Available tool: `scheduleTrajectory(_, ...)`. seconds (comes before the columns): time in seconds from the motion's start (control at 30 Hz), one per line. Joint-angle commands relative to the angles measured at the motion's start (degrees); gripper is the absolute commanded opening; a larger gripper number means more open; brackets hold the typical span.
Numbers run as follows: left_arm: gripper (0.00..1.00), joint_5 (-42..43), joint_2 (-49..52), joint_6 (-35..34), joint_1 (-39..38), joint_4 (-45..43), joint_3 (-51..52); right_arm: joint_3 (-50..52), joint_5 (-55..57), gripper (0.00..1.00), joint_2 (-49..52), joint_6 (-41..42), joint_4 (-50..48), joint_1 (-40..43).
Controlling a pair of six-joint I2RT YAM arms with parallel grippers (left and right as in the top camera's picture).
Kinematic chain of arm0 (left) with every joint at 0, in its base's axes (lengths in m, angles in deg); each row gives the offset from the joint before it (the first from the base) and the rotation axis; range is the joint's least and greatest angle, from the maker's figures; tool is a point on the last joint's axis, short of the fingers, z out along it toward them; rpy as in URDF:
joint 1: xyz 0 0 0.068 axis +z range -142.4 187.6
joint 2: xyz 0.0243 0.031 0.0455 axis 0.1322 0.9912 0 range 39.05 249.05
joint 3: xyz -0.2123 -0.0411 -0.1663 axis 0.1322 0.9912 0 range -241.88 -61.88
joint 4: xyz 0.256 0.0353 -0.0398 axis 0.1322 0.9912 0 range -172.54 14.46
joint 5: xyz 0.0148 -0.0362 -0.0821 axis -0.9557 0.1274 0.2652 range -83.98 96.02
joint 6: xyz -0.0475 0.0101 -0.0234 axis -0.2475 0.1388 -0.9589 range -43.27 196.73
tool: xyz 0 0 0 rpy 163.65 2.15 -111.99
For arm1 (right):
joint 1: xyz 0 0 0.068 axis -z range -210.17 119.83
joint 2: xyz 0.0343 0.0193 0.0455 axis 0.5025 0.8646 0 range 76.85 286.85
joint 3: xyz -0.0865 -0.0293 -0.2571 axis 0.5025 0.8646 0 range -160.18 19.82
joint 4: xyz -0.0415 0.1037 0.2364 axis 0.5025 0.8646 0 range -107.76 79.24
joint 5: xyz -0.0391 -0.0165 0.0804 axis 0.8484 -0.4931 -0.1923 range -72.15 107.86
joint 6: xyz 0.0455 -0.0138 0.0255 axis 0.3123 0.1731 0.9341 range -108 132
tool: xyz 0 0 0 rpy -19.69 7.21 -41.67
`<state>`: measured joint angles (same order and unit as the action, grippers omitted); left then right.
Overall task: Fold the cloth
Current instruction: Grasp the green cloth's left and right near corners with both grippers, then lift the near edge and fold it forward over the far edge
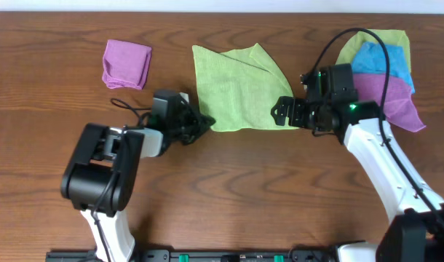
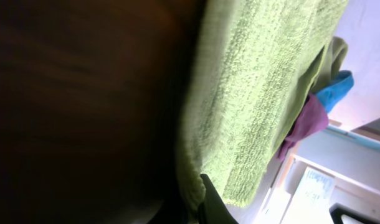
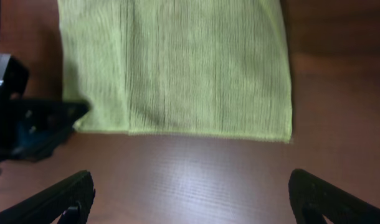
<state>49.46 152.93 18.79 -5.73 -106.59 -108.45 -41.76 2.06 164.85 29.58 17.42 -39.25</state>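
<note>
We see the cloth (image 1: 240, 87) lying spread on the surface (image 1: 229, 189), towards the far middle, with a flap turned over at its far right corner. Our left claw (image 1: 202, 122) is pressed together, pinching the cloth's near left corner. Our right claw (image 1: 280, 113) stands spread at the near right corner, its fingers short of the straight near hem. Open wood lies on the near side of that hem. A folded purple cloth (image 1: 126, 64) sits well apart at far left. At far right a green cloth (image 1: 386, 36), a blue cloth (image 1: 382, 62) and a loose purple cloth (image 1: 397, 98) lie heaped beside the right arm.
</note>
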Motion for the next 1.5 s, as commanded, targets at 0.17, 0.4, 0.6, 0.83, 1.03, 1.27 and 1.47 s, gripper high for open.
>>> scheduleTrajectory(0.17, 0.06, 1.4, -6.7, 12.9, 4.5, 12.2, 1.0, 8.1, 1.4, 0.96, 3.2, 3.9, -8.2, 0.3)
scheduleTrajectory(0.4, 0.06, 1.1, -6.9, 14.7, 4.8, 15.7, 1.0, 10.0, 0.8, 0.93, 8.6, 9.4, -12.5, 0.0)
scheduleTrajectory(0.6, 0.06, 1.3, -6.9, 16.8, 6.8, 18.7, 1.0, 10.0, -0.3, 0.92, 11.8, 11.8, -13.7, 0.0)
scheduleTrajectory(0.83, 0.06, 2.7, -6.9, 18.6, 8.1, 21.5, 1.0, 10.0, -2.7, 0.85, 14.3, 15.0, -18.2, -1.0)
scheduleTrajectory(1.03, 0.06, 2.7, -6.9, 18.6, 8.1, 21.5, 1.0, 10.0, -2.7, 0.72, 16.2, 16.3, -18.7, -3.4)
scheduleTrajectory(1.27, 0.06, 5.6, -7.3, 20.5, 8.1, 23.8, 1.0, 9.9, -3.8, 0.01, 16.5, 16.2, -17.9, -4.3)
scheduleTrajectory(1.47, 0.06, 4.3, -14.3, 28.7, 8.7, 36.5, 1.0, 9.9, -6.7, 0.01, 12.0, 15.5, -12.4, -4.3)
